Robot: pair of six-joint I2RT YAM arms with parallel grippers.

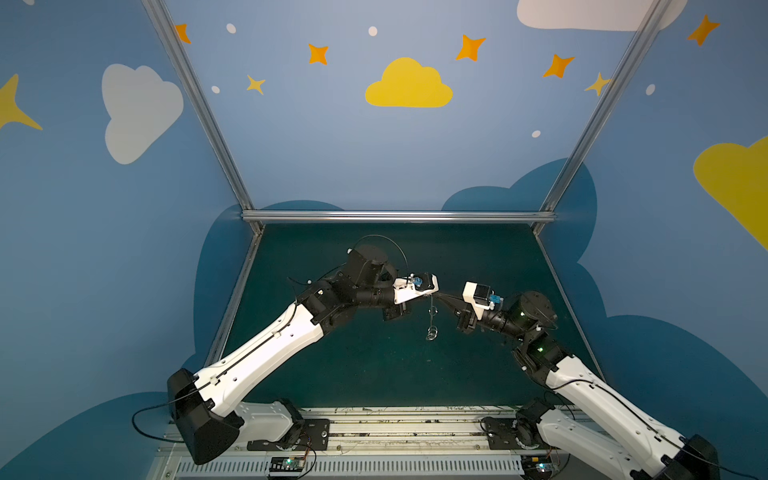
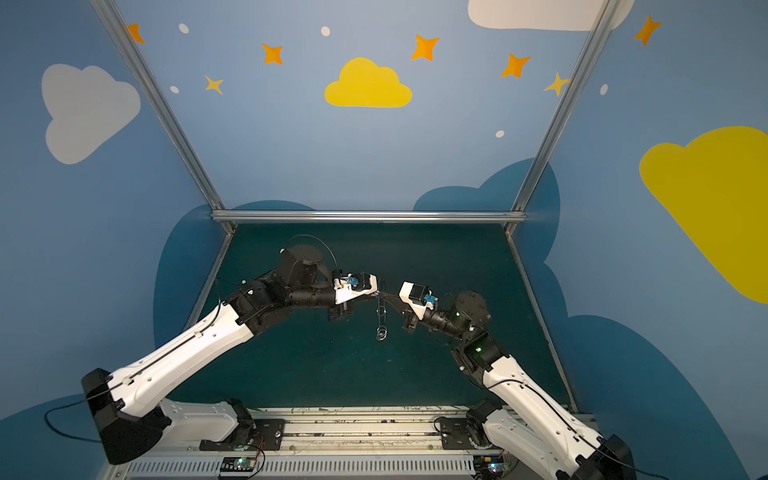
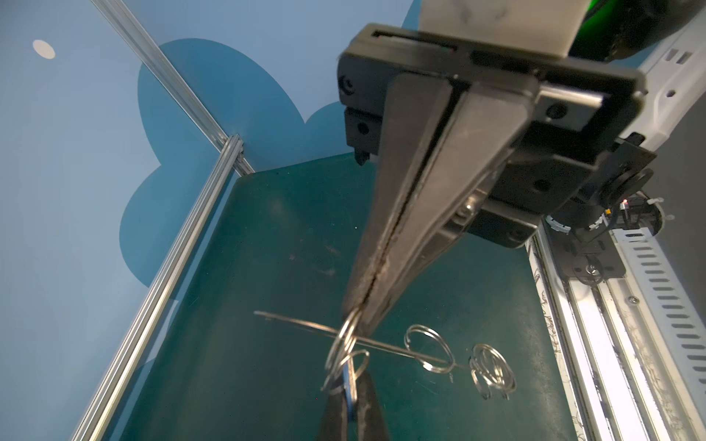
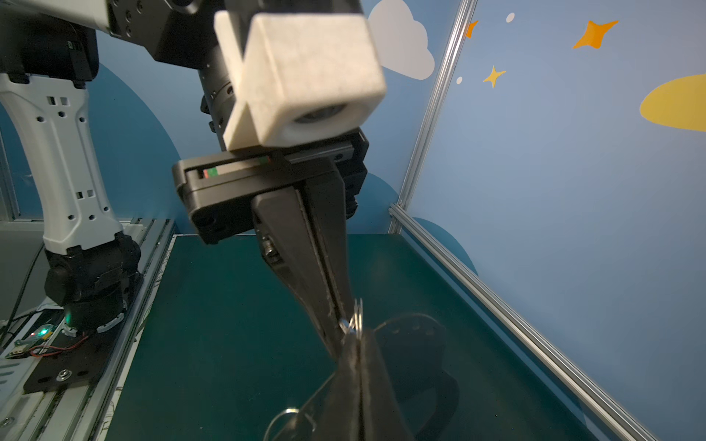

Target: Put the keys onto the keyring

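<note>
Green mat [image 1: 374, 374] below; keyring [image 3: 290, 320] aloft; right gripper [image 3: 361, 311] pinches its split ring [image 3: 337, 343]; left gripper [image 4: 340, 325] pressed together alongside.

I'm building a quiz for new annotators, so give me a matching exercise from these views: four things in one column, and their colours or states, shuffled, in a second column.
Things:
1. right gripper
2. table mat
3. keyring's other rings
4. middle cloud on the back wall

Colours or states:
A. yellow
B. silver, dangling above the mat
C. shut on a split ring
D. dark green

Pairs: 1-C, 2-D, 3-B, 4-A
</note>
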